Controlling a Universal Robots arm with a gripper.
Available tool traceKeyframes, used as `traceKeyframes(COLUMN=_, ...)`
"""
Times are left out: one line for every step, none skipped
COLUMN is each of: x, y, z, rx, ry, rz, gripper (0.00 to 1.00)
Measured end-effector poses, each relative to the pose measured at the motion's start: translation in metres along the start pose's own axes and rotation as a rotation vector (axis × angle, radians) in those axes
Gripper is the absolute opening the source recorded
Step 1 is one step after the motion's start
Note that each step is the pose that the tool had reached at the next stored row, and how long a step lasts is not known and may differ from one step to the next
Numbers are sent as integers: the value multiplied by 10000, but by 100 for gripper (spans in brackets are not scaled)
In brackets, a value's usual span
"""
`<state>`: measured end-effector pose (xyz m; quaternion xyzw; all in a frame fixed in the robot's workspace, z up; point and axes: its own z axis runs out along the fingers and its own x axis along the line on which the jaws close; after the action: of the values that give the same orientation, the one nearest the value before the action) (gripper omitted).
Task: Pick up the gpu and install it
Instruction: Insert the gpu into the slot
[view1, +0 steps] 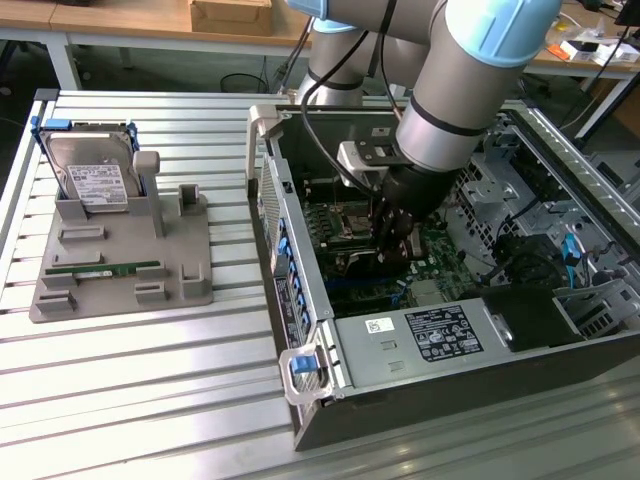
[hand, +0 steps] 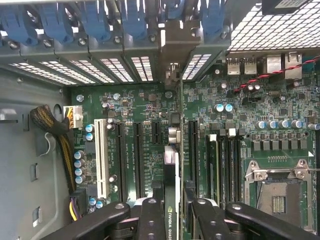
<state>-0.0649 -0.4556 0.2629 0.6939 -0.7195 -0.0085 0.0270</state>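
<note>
In the wrist view the gpu (hand: 171, 165) shows edge-on as a thin dark card with a printed label on its top edge. It runs from between my fingers to its silver bracket (hand: 172, 47), which stands at the case's rear slot openings. My gripper (hand: 171, 222) is shut on the gpu, one black finger (hand: 150, 220) on each side. The card stands upright over the green motherboard (hand: 140, 105), among the black expansion slots (hand: 136, 150). In the exterior view my gripper (view1: 395, 238) reaches down inside the open computer case (view1: 300, 300), above the motherboard.
Blue slot latches (hand: 95, 22) line the case's rear wall. A braided cable bundle (hand: 50, 125) lies beside the board. The CPU socket (hand: 277, 192) is to one side. On the exterior view's left a grey holder (view1: 120, 270) carries a hard drive (view1: 92, 175) and a green RAM stick (view1: 100, 269).
</note>
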Motion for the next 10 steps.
traceKeyframes(x=0, y=-15, z=4, rx=0, ry=0, rz=0, gripper=26)
traceKeyframes(x=-1, y=-28, z=6, rx=2, ry=0, rz=0, gripper=26)
traceKeyframes(x=-1, y=-32, z=12, rx=2, ry=-1, rz=0, gripper=26)
traceKeyframes(x=-2, y=-32, z=18, rx=2, ry=0, rz=0, gripper=26)
traceKeyframes(x=-2, y=-33, z=24, rx=2, ry=10, rz=-2, gripper=26)
traceKeyframes(x=-1, y=-31, z=27, rx=1, ry=15, rz=-1, gripper=26)
traceKeyframes(x=-2, y=-30, z=31, rx=2, ry=13, rz=-1, gripper=26)
traceKeyframes(x=-2, y=-29, z=32, rx=3, ry=13, rz=0, gripper=26)
traceKeyframes(x=-2, y=-29, z=32, rx=3, ry=12, rz=0, gripper=26)
traceKeyframes(x=-2, y=-29, z=32, rx=3, ry=12, rz=0, gripper=26)
